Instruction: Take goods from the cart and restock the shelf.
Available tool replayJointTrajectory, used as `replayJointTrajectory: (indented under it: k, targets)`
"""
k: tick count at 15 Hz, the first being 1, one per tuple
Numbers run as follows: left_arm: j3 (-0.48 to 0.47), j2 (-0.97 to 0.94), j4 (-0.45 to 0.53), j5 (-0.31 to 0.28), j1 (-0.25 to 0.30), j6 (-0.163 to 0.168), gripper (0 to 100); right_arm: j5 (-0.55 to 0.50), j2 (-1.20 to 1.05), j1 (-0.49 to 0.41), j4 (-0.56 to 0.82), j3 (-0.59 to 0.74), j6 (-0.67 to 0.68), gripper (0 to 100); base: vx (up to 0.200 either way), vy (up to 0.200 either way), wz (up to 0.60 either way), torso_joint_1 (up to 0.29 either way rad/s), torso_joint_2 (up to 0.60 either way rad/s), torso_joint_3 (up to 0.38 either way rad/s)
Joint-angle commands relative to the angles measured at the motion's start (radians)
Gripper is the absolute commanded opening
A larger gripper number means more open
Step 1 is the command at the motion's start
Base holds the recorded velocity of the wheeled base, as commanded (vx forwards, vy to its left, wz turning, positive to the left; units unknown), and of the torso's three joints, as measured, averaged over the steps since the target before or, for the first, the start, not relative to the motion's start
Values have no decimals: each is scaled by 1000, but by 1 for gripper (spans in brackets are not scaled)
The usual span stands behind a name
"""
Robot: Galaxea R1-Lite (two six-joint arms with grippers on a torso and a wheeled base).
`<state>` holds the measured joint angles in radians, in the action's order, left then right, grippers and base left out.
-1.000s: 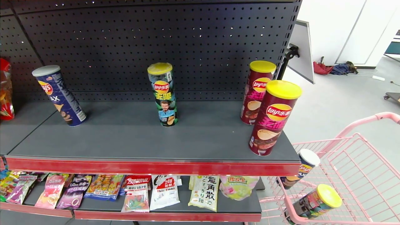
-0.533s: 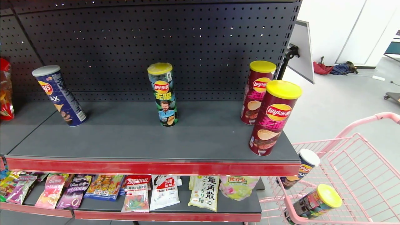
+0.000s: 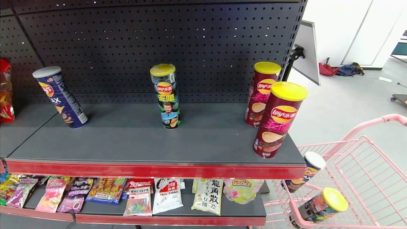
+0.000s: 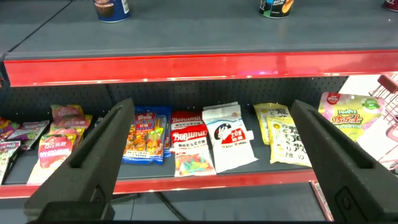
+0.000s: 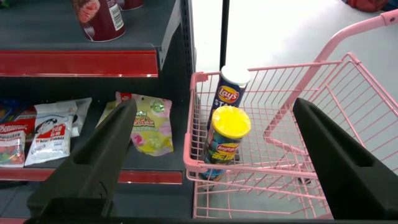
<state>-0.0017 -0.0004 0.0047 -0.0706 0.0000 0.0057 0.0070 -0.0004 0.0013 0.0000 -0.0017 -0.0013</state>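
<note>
Nothing's budged: left tool (image 4: 211, 104) and right tool (image 5: 214, 102) both spread wide, empty. Yellow-lidded chip tube (image 3: 318, 206) at 4 o'clock awaits pickup in the pink wire cart (image 3: 392, 118).

Matt metal shelf (image 3: 133, 140), glossy printed cans (image 3: 167, 98) — painted wire cart (image 3: 391, 118).

- Shelf (image 3: 143, 140): grey board, red front edge.
- Back panel (image 3: 127, 47): near-black, dotted all over with small holes.
- Left-end can (image 3: 60, 97): navy, pale grey lid.
- Middle can (image 3: 166, 97): green and teal, yellow lid.
- Front right can (image 3: 276, 122) and rear right can (image 3: 261, 93): maroon, yellow lids.
- Cart (image 3: 365, 159): pink wire grid.
</note>
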Motion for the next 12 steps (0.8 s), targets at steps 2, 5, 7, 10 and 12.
replayJointTrajectory:
  k: [2, 5, 7, 10, 12]
  targets:
    - [0, 0, 1, 0, 0, -1, 100, 1, 0, 0, 0, 2, 0, 100, 0, 0, 0, 0, 0, 0]
    - [0, 0, 0, 0, 0, -1, 100, 1, 0, 0, 0, 0, 0, 100, 0, 0, 0, 0, 0, 0]
    - [0, 0, 0, 0, 0, -1, 100, 1, 0, 0, 0, 0, 0, 100, 0, 0, 0, 0, 0, 0]
    - [0, 0, 0, 0, 0, -1, 100, -1, 0, 0, 0, 0, 0, 100, 0, 0, 0, 0, 0, 0]
    - [0, 0, 0, 0, 0, -1, 100, -1, 0, 0, 0, 0, 0, 100, 0, 0, 0, 0, 0, 0]
